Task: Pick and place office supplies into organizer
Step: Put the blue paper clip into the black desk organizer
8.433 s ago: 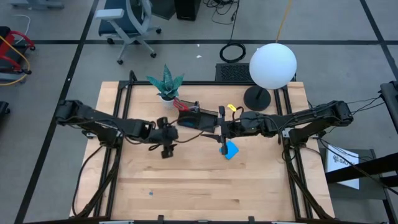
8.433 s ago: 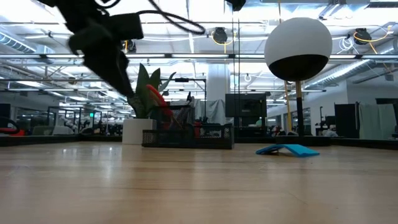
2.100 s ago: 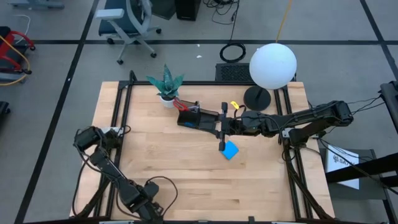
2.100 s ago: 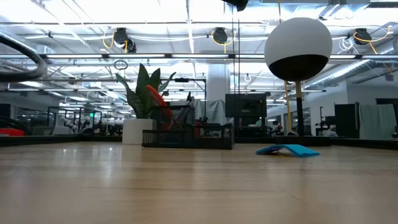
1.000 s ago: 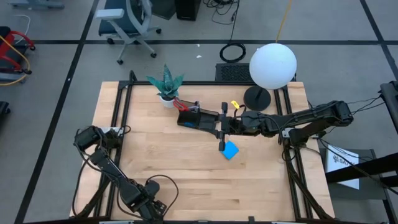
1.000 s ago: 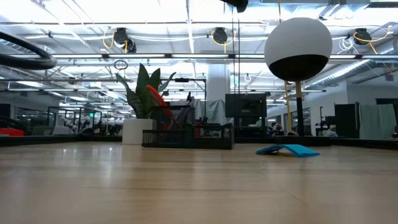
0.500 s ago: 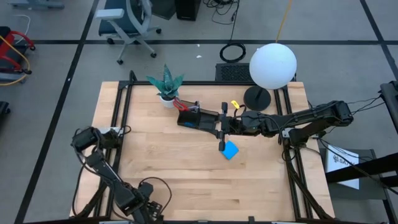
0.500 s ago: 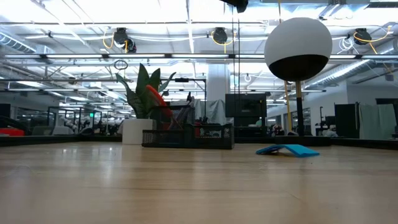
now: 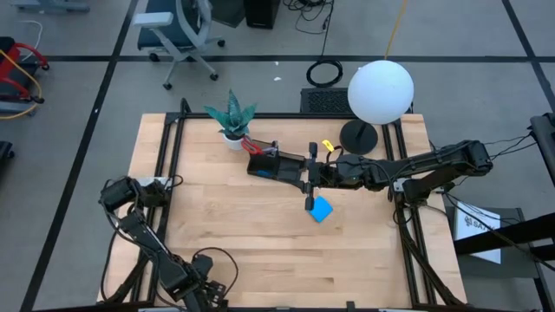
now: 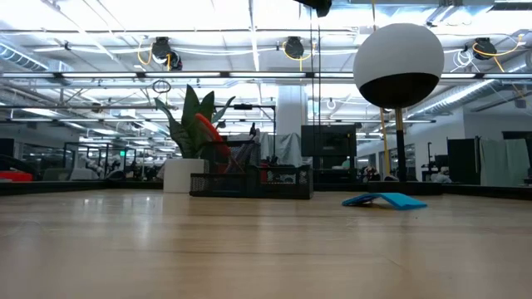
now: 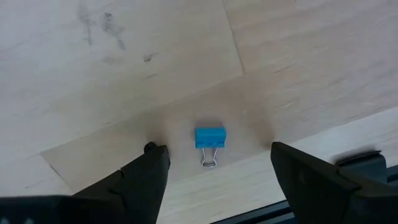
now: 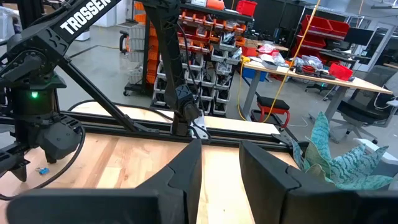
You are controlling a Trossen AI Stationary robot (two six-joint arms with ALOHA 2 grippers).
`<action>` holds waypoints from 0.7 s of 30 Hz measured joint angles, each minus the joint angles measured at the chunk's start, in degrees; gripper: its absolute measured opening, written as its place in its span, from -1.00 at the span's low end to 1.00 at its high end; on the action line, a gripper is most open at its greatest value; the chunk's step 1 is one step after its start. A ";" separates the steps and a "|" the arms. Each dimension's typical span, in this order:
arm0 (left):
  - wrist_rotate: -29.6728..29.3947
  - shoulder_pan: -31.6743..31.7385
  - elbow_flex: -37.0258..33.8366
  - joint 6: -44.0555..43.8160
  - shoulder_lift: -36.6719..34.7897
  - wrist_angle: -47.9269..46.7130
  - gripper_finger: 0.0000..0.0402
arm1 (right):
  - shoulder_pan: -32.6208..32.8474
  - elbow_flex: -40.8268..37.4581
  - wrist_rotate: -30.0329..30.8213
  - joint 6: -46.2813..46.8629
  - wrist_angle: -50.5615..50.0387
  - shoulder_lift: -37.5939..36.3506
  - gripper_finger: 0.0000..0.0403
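While the left end effector [image 11: 214,171] hangs open straight over the tiny blue clip [image 11: 210,138], fingers astride it, the right end effector [image 9: 309,177], slightly parted and empty, waits far off by the organizer [image 9: 276,165].

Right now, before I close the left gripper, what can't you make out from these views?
- Left gripper: low view misses it; high view has the arm covering it.
- Blue binder clip: in the high view it is under that arm.
- Organizer: contents too small in the high view.
- Right gripper: nothing shows between the fingers.
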 joint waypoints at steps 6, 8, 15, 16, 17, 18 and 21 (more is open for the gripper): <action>0.45 1.55 0.02 3.19 0.08 0.23 0.45 | 0.00 0.00 0.00 0.00 0.00 0.00 -0.50; 0.45 1.85 0.02 3.34 0.13 0.06 0.45 | 0.00 0.00 0.00 0.00 0.01 0.00 -0.50; 1.02 2.07 0.20 3.03 1.04 0.10 0.45 | 0.00 0.00 0.00 0.01 0.02 0.00 -0.50; 1.51 2.11 0.28 2.84 1.36 0.26 0.45 | 0.00 0.00 0.00 0.01 0.00 0.00 -0.50; 2.05 2.15 0.26 2.88 2.10 0.57 0.45 | 0.00 0.00 0.00 0.01 0.02 0.00 -0.50; 2.64 2.28 0.26 3.28 2.57 0.85 0.45 | 0.00 0.00 0.00 0.02 0.00 0.00 -0.50; 4.11 2.74 0.24 3.71 3.03 0.96 0.45 | 0.00 0.00 0.00 0.02 0.00 0.00 -0.50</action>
